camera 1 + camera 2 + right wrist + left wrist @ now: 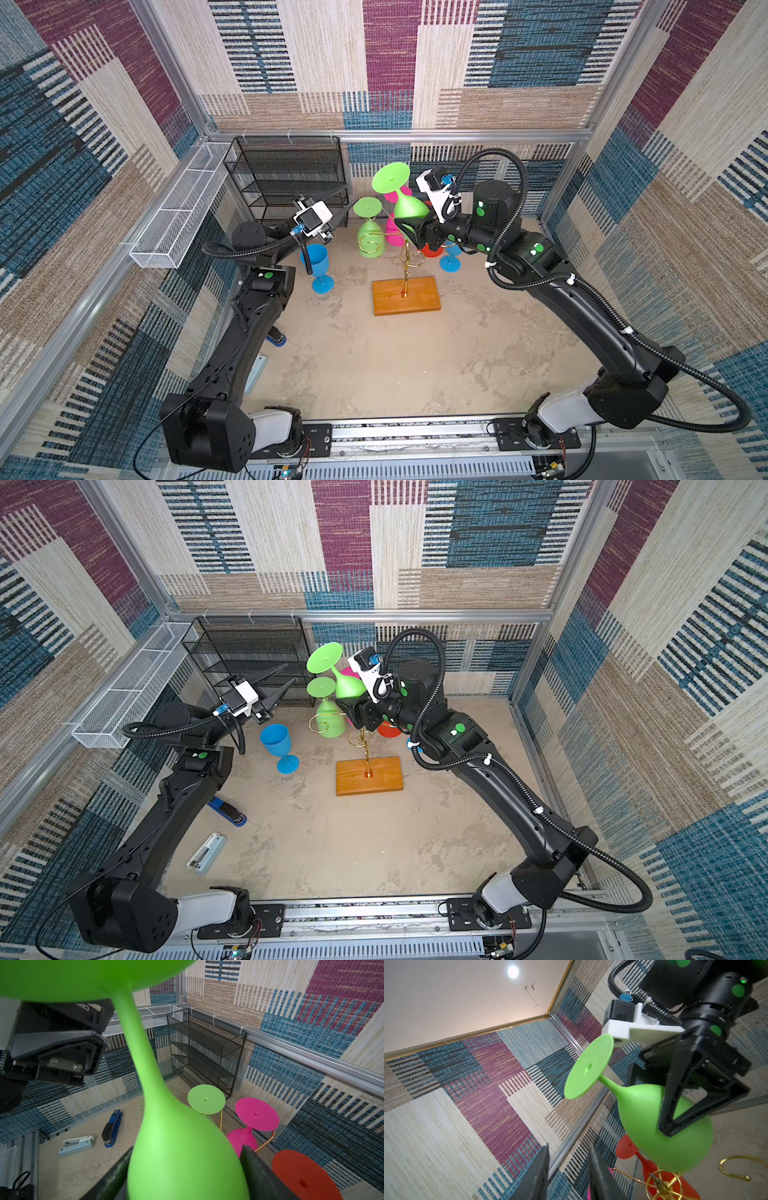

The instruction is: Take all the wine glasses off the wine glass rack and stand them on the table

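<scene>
A green wine glass (409, 208) (348, 685) hangs tilted in the air, foot up and toward the back wall. My right gripper (411, 220) (188, 1148) is shut on its bowl (182, 1157), one finger on each side. The glass (639, 1109) sits just above the top ring of the wine glass rack (662, 1184). The rack's gold post (406, 266) rises from a wooden base (405, 295) (369, 775). My left gripper (352, 194) (291, 672) (569, 1147) is open and holds nothing, raised left of the rack and pointing toward it.
A second green glass (370, 237), a pink glass (392, 228) and a red glass (301, 1176) hang upside down on the rack. Blue glasses stand left (316, 259) and right (451, 259). Black mesh shelf (291, 178), white wire basket (178, 212) and staplers (228, 810) (205, 852) lie left.
</scene>
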### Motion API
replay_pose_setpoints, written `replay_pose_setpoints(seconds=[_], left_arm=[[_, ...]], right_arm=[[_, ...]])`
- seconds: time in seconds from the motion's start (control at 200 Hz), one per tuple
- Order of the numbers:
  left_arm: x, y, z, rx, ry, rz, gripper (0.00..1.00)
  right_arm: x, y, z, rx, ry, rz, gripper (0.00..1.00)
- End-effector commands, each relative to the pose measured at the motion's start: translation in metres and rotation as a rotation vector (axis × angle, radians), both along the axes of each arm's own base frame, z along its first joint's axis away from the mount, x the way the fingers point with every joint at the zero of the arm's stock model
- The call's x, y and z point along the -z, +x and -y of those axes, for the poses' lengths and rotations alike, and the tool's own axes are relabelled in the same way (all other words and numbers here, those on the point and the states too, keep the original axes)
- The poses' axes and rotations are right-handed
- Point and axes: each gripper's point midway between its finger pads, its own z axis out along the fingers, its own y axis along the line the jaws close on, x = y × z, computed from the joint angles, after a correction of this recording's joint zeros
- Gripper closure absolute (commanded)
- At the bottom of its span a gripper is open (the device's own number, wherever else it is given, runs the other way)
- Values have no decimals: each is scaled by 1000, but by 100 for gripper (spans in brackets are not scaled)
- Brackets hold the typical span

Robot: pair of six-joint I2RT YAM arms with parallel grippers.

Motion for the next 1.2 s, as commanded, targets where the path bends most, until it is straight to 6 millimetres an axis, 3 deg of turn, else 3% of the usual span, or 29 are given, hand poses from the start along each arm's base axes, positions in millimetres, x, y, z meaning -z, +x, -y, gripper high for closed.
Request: replay_pose_setpoints(seconds=[0.0, 0.596, 1.112, 1.197], left_arm=[[-9, -11, 5, 4, 43, 136, 64], [-11, -4, 19, -3, 76, 176, 62], [-5, -8, 31, 12, 141, 205, 76], [-7, -11, 31, 12, 139, 213, 82]], right_arm=[[-2, -3, -6, -35, 18, -17, 75], [13, -8, -28, -130, 30, -92, 79], [20, -12, -30, -155, 23, -118, 80], [20, -12, -31, -155, 25, -121, 79]])
